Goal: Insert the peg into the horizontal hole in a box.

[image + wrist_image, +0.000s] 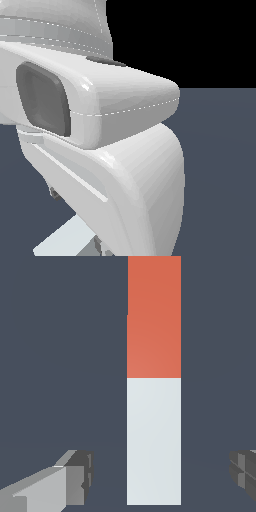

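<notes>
Peg (154,406) lies between the wide-open end effector (162,471) fingers (75,476), touching neither, nothing held.

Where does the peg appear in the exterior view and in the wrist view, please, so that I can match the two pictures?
Exterior view: only a pale sliver of the peg shows at the bottom edge, under the white arm; its red end is hidden.
Wrist view: the peg runs up the middle, red half farther from the camera, lying between the open jaws of the gripper, untouched.
Shared landmark: the peg's pale half on the dark floor.
</notes>
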